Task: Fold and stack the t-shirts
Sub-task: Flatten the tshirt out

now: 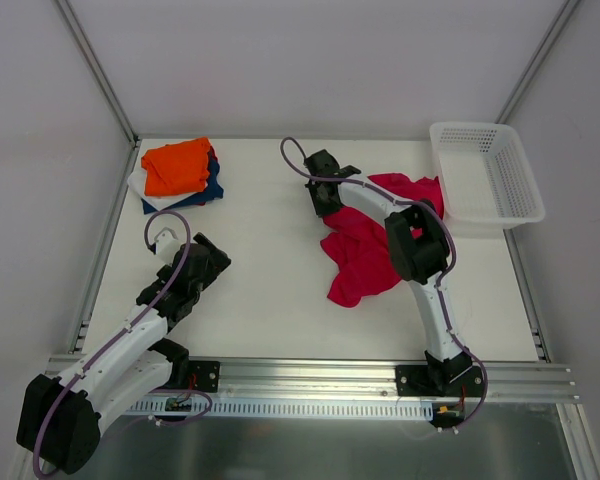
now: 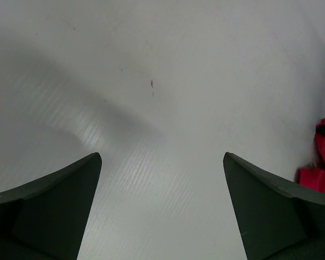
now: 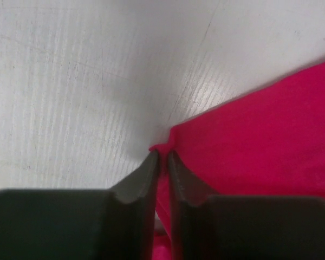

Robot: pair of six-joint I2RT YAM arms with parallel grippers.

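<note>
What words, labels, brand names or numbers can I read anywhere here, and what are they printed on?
None: no word, number or brand can be read in any view.
The crimson-red cloth t-shirt, the folded orange cloth t-shirt topping the stack and the white plastic mesh basket show no print.
The small fittings under the arm bases are too small to tell.

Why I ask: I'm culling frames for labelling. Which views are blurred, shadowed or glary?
Top external view: sharp, evenly lit, shadows faint. Left wrist view: broad soft shadow across the white ribbed table; dark left end effector soft-edged. Right wrist view: dark right end effector blurred near the lens; crimson-red cloth t-shirt sharper, no glare.
</note>
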